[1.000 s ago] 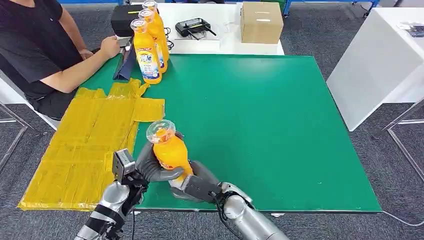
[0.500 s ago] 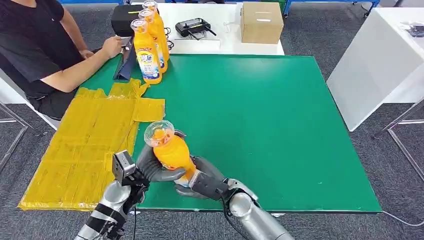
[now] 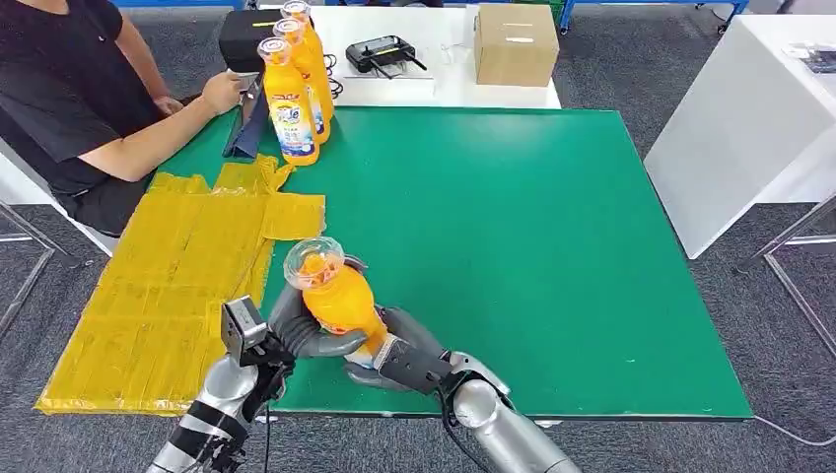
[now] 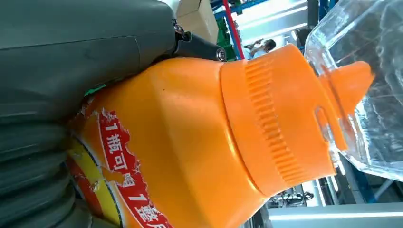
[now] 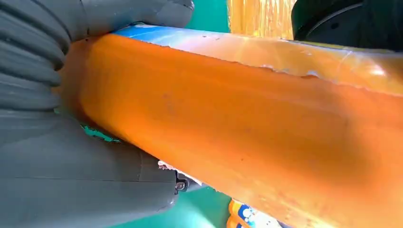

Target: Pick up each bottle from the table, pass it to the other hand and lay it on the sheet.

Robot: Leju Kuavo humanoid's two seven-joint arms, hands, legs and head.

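Much of the held bottle (image 3: 335, 296) was hidden: both hands wrapped its lower body, so in the head view I could see just the orange shoulder, a strip of label and the clear cap. It stood tilted, cap leaning to the far left, above the near edge of the green counter (image 3: 513, 246), just right of the yellow sheet (image 3: 168, 286). The left hand (image 3: 301, 330) gripped it, fingers curled round its middle from the left. The right hand (image 3: 399, 360) clasped its base from the right, fingers closed on it too. From the left wrist the bottle's neck and ribbed collar filled the frame, the label torn and partly cut off. From the right wrist I saw a long orange flank and grey fingers (image 5: 57, 156) pressed on it, little else.

At the far left of the counter stood three more bottles (image 3: 289, 108) in a tight row, the far ones mostly hidden behind the nearest. So four bottles in all. One person (image 3: 69, 89) sat at the left, head cut off by the frame, one hand near those bottles. On the white counter (image 3: 444, 84) beyond sat one cardboard box (image 3: 515, 44), one black controller (image 3: 386, 51) and one black case (image 3: 242, 37), partly hidden behind the bottles.
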